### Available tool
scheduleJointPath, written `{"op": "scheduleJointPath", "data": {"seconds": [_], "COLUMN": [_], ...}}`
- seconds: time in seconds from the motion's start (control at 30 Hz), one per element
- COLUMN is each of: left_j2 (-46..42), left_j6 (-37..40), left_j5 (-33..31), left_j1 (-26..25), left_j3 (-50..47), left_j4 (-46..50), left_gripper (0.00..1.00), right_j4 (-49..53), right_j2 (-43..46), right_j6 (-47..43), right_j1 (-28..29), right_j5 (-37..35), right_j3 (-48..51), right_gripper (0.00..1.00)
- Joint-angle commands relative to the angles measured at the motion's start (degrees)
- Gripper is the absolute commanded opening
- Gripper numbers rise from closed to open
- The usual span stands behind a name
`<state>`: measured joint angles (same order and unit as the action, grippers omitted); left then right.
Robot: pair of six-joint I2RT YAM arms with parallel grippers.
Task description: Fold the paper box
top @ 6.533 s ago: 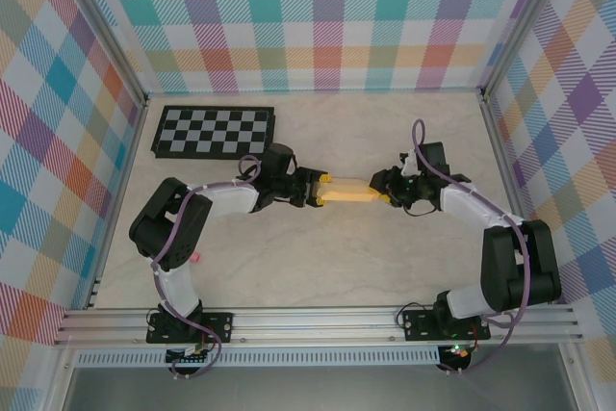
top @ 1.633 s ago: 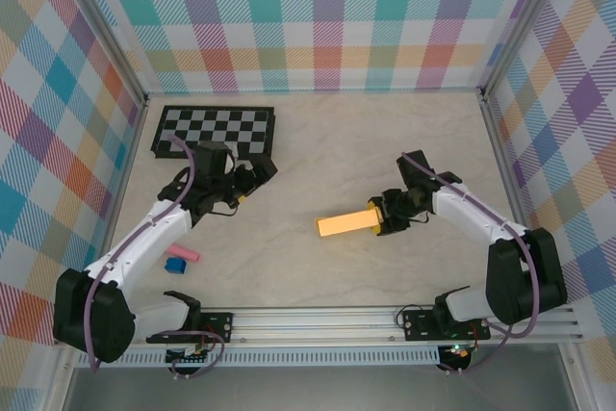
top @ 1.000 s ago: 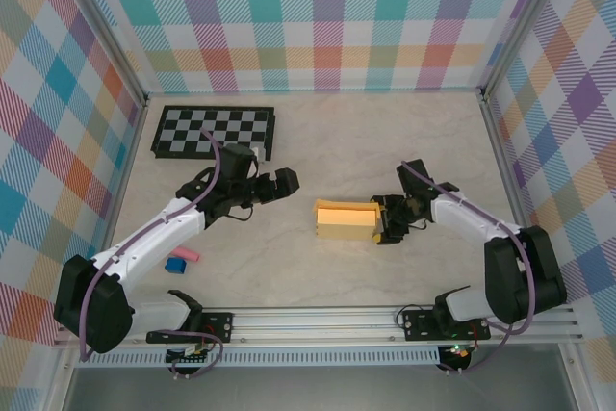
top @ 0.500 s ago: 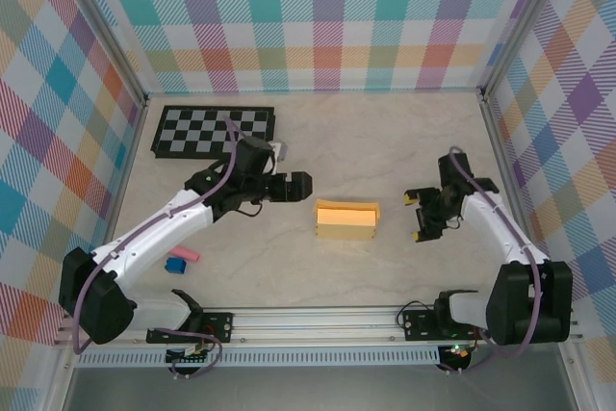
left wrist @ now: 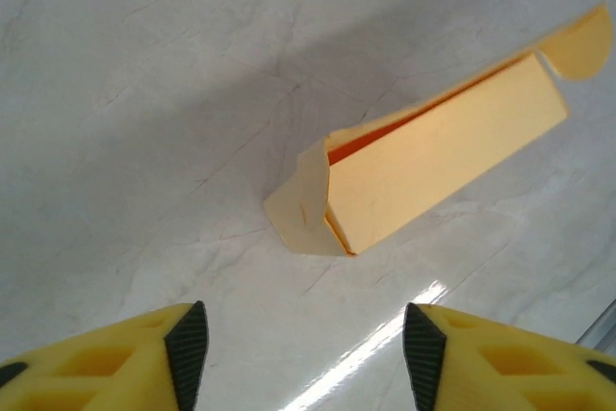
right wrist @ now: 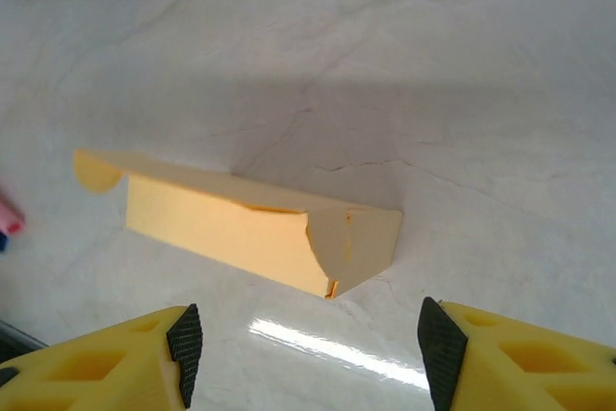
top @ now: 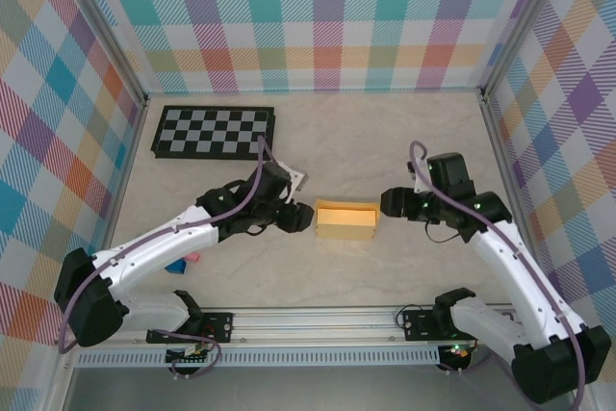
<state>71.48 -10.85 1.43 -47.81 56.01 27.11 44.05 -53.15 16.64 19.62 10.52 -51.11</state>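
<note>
One paper box lies between left gripper and right gripper.

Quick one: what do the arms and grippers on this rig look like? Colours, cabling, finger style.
The left arm and right arm have white link shells, black joint housings and black bases. A purple cable runs loose along each. The left gripper and right gripper match: black bodies, yellow fingers with moulded recesses, black pads. No markings legible.

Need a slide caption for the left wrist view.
Open left end effector facing the paper box, end flaps untucked, on the marble-look table.
</note>
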Motion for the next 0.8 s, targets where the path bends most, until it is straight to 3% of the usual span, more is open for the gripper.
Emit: {"op": "scheduleJointPath", "data": {"seconds": [0.0, 0.1, 0.17, 0.23, 0.3, 0.47, 0.57, 0.67, 0.77], "left_j2": [-1.9, -3.1, -3.2, -2.2, -1.2, -0.8, -2.0, -2.2, 0.7], "left_j6": [7.5, 12.5, 12.7, 10.9, 8.3, -4.2, -10.7, -14.3, -16.1], "left_j5": [1.3, 4.1, 4.8, 7.9, 16.1, 22.9, 23.2, 18.1, 18.8], "left_j1": [-0.4, -0.3, 0.5, 2.1, 4.4, 6.5, 7.2, 7.6, 8.6], "left_j3": [-4.8, -8.0, -8.7, -8.1, -6.8, -6.7, -8.6, -7.5, -4.2], "left_j4": [-15.8, -21.6, -22.8, -23.0, -23.1, -24.4, -26.9, -24.2, -20.0], "left_gripper": [0.8, 0.91, 0.88, 0.76, 0.68, 0.78, 0.9, 0.91, 0.9], "right_j4": [-8.0, -7.1, -5.9, -3.9, -2.2, -0.2, 0.7, 0.4, -1.3], "right_j2": [1.6, -1.5, -4.7, -8.4, -11.0, -12.7, -12.5, -13.6, -15.0], "right_j6": [-14.1, -17.8, -17.8, -16.0, -13.9, -8.7, -5.1, -2.5, 1.7], "right_j1": [0.5, 0.5, 0.4, 0.4, 0.3, -5.2, -10.0, -13.2, -15.1], "right_j5": [-0.3, 3.0, 6.4, 7.5, 9.2, 21.3, 25.2, 29.4, 33.9], "right_j3": [4.4, 3.6, 1.8, -0.9, -2.9, -4.2, -4.2, -4.3, -3.7], "right_gripper": [0.63, 0.65, 0.66, 0.65, 0.65, 0.65, 0.7, 0.74, 0.75]}}
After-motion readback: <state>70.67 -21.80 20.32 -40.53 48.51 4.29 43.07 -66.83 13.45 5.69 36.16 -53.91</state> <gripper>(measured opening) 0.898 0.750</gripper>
